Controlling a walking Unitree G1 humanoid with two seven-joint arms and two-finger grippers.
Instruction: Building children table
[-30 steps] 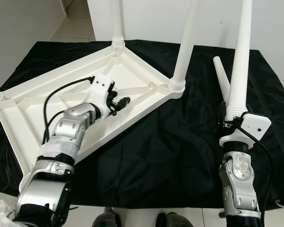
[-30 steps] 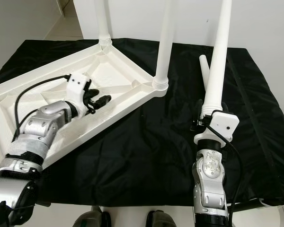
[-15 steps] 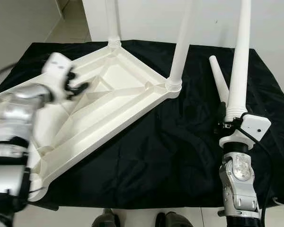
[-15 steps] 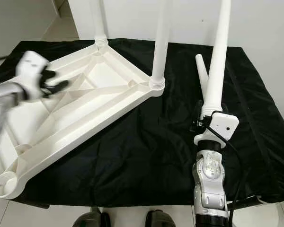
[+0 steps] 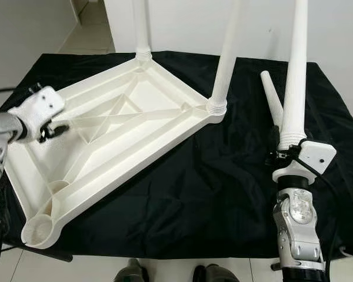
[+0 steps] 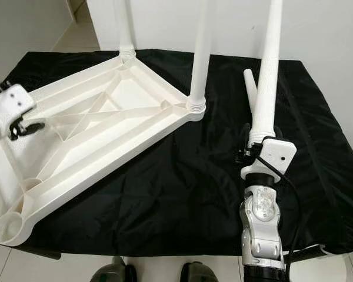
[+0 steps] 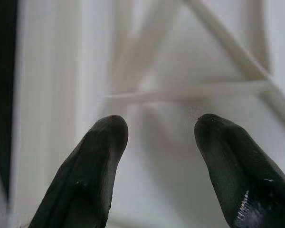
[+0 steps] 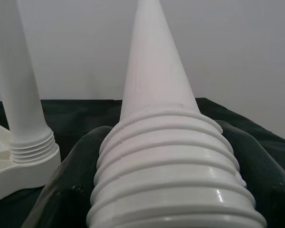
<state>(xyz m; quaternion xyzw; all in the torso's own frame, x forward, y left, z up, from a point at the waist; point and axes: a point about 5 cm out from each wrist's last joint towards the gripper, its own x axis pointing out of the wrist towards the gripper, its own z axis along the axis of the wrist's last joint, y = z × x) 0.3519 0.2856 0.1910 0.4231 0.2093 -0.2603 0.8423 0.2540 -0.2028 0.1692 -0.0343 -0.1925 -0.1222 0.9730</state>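
Silver, segmented metal on the right arm (image 5: 298, 232), with ribbed joint housings, a round cap on the forearm and a white boxy camera block (image 5: 316, 156) at the wrist, plus a black cable looping off it down the side. Same white block on the left wrist (image 5: 40, 108), with a couple of small dark screw holes and a bit of silver forearm behind. Left gripper (image 7: 156, 142) fingers (image 7: 97, 166) were glossy black, rounded, kinda thumb-shaped at the tips.
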